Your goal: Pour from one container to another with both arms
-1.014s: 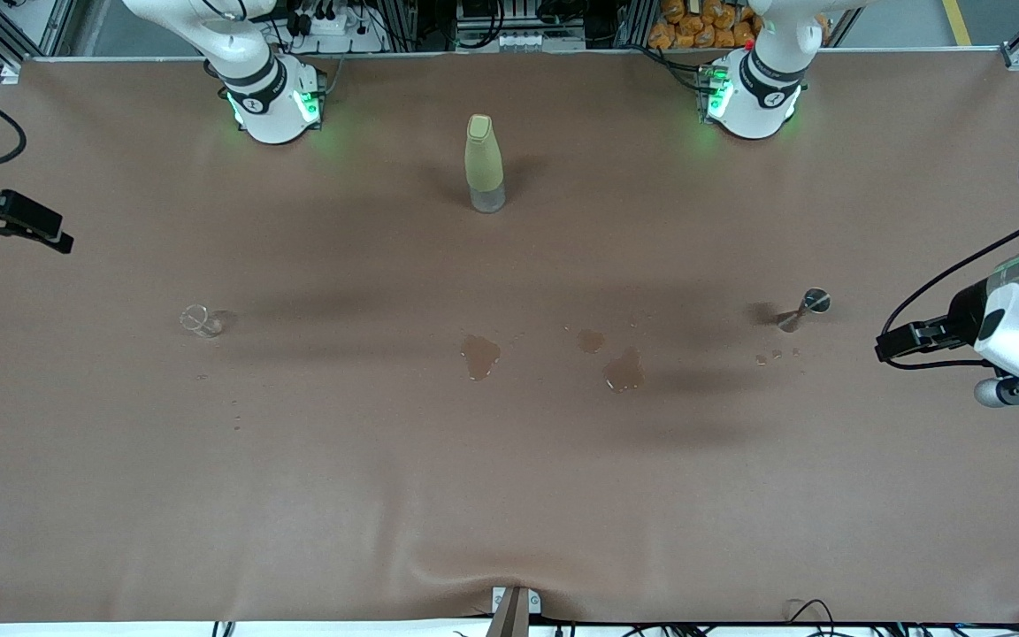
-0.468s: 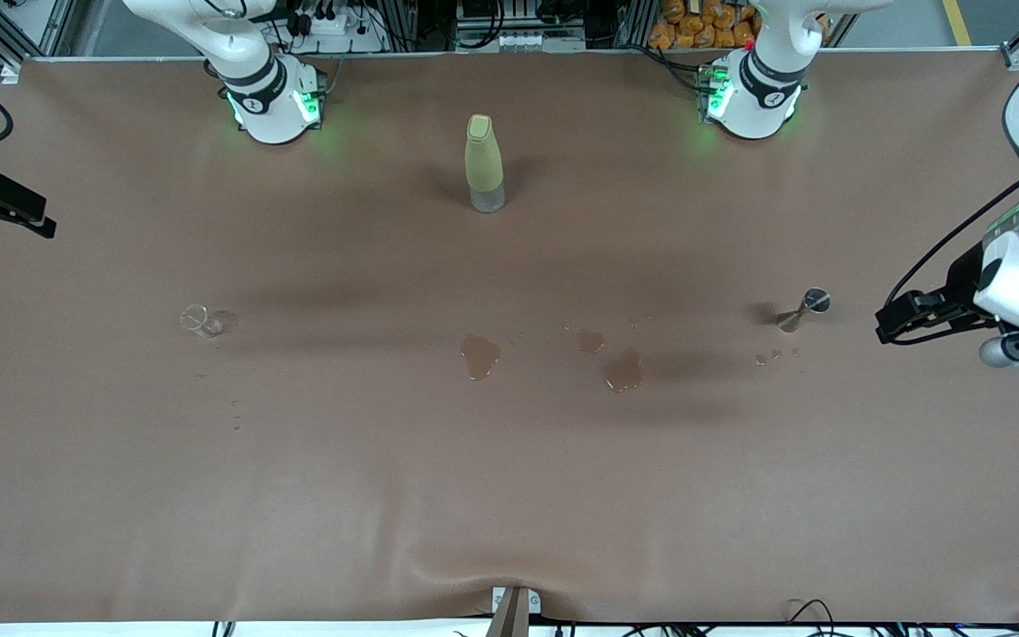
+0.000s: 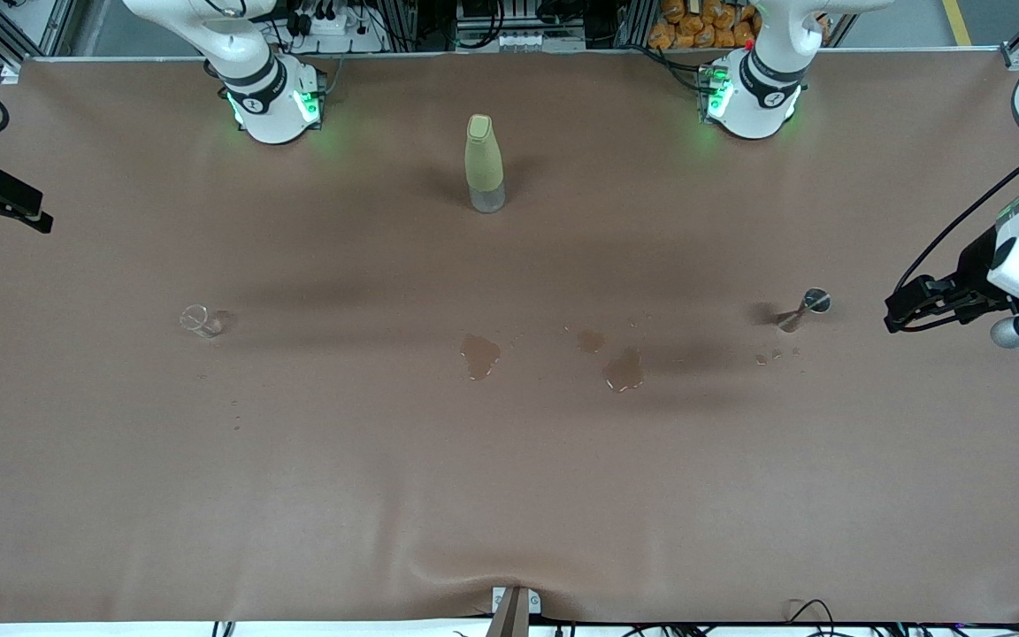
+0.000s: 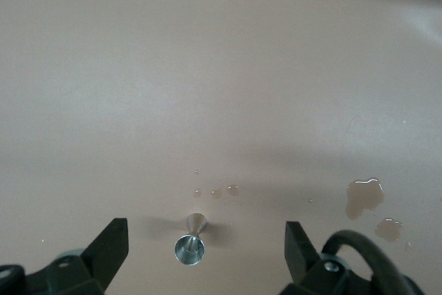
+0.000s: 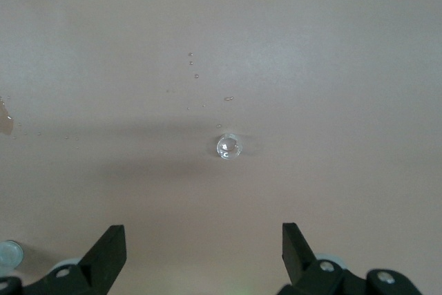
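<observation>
Both arms hang at the table's [image 3: 509, 495] ends: left claw [image 4: 206, 248] over the metal jigger [image 3: 806, 307], right claw [image 5: 204, 250] apparently over the small glass [image 3: 198, 320], both with fingers apart and empty.

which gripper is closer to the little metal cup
Left. The left gripper hangs open beside the metal cup, at the left arm's end of the table. The right gripper, also open, hangs at the right arm's end, with the small glass between them.

Both white arms hang raised at the table's ends, left pincer [image 4: 206, 246] and right pincer [image 5: 204, 253] open.
</observation>
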